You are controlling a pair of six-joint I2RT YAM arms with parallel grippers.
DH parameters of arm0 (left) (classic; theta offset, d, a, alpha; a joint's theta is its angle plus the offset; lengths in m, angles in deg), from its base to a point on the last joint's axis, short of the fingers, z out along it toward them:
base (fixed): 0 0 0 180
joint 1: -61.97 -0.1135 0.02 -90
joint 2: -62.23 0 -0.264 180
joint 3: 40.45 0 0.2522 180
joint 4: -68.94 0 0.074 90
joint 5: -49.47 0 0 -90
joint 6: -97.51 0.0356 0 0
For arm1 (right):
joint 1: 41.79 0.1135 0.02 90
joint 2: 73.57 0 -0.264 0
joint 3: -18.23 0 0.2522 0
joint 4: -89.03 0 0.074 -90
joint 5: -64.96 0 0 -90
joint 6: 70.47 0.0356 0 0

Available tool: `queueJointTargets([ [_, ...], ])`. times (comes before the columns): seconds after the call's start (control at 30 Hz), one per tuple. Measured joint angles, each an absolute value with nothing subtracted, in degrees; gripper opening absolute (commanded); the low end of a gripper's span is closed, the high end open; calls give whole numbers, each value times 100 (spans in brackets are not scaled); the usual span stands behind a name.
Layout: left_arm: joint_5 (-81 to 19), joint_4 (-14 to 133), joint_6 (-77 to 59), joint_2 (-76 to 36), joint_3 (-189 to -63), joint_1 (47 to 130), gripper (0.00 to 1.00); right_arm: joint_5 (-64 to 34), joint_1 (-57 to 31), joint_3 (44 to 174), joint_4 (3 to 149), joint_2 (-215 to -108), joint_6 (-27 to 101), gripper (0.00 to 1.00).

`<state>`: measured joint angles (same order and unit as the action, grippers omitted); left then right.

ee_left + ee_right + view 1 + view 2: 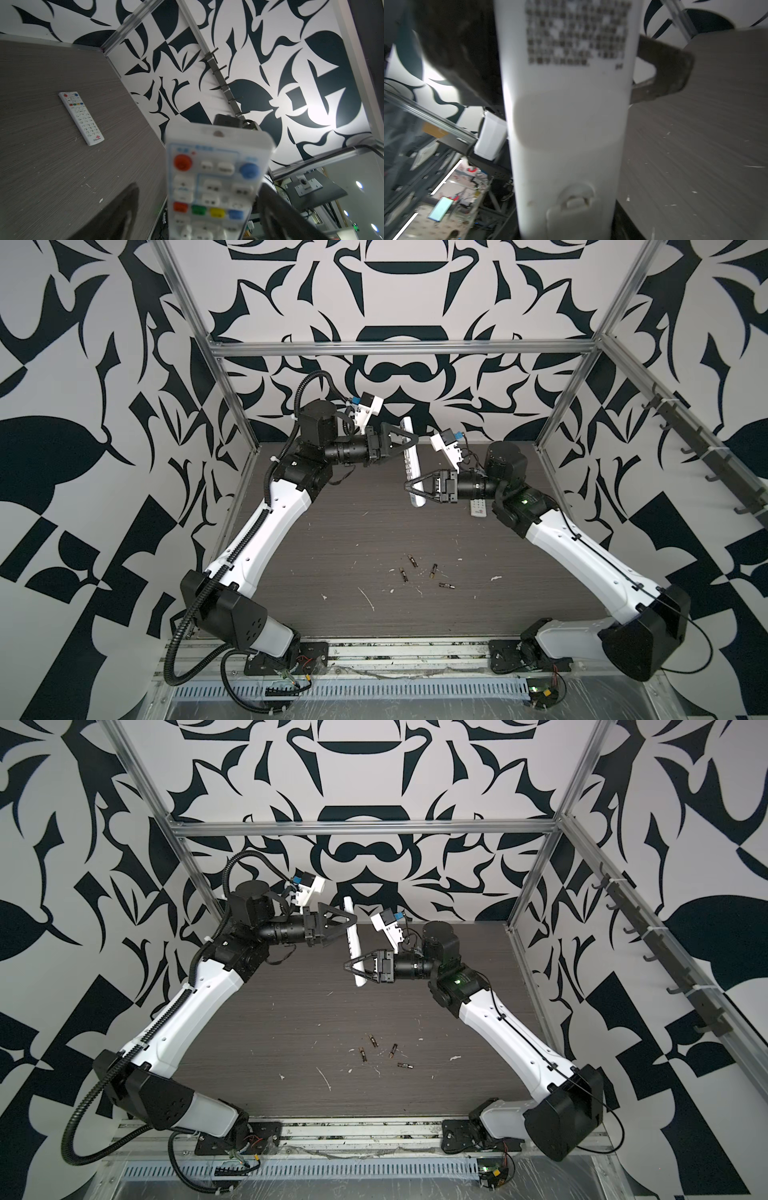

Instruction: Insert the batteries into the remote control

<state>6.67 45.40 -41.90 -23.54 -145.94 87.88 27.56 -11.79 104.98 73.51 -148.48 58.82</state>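
A white remote control [409, 460] [352, 936] hangs upright above the back of the table. My right gripper [411, 489] [349, 968] is shut on its lower end. In the right wrist view the remote's plain back [566, 124] faces the camera, with the closed battery cover [577, 209] down at the gripper [566, 228]. My left gripper [411, 438] [351, 919] stands open around the remote's upper end. In the left wrist view the button face [214, 187] sits between the spread fingers [124, 207], with a gap on one side. Several batteries [432, 570] [390, 1050] lie loose on the table near the front.
A second white remote [81, 118] lies face up on the dark wood-grain table [332, 551], half hidden behind my right arm in a top view [478, 508]. White scraps [365, 597] dot the table. Metal frame posts [232, 406] edge the table.
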Motion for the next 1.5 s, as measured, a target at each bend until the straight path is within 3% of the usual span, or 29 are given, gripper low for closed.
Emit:
queueJointTargets([
  [0.27, -1366, 4028, -3999, -2064, -14452, 9432, 99, -164, -1159, 10898, 5040, -14302, 3792, 0],
  [0.5, -2520, 4008, -3916, -2193, -14487, 10211, 96, -1663, -978, 10885, 4544, -14153, 3108, 0],
  [1.07, -3084, 4557, -3860, -3019, -14911, 10521, 86, -2306, -825, 10736, 4463, -14155, 3053, 0],
  [1.5, -3392, 4756, -3822, -3441, -15149, 10654, 62, -2183, -794, 10539, 4514, -14166, 3106, 0],
])
